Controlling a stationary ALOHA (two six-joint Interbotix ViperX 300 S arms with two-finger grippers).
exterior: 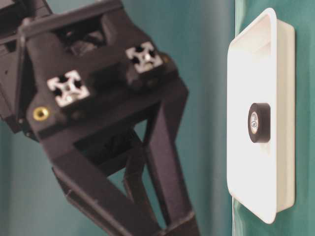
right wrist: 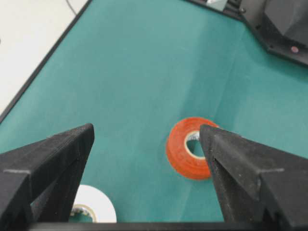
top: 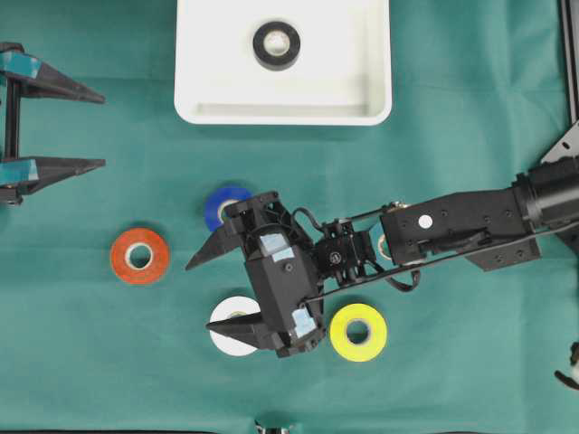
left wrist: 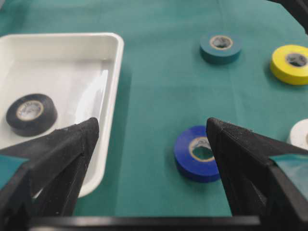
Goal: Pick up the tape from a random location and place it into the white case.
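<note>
The white case [top: 194, 90] lies at the table's far middle with a black tape roll [top: 261, 45] inside it. On the green cloth lie an orange roll [top: 122, 256], a blue roll [top: 215, 206], a white roll [top: 224, 312] and a yellow roll [top: 339, 330]. My right gripper [top: 199, 298] hangs open over the middle, pointing left. One finger passes over the white roll and the other lies beside the blue roll. In its wrist view the orange roll [right wrist: 178, 154] lies ahead. My left gripper [top: 102, 129] stands open and empty at the left edge, facing the blue roll [left wrist: 185, 159].
A teal roll [left wrist: 221, 47] lies to the right of the blue one, mostly hidden under the right arm in the overhead view. A black arm frame [exterior: 98, 123] fills the left of the table-level view. The case rim [left wrist: 113, 96] is well away from the left gripper's left finger.
</note>
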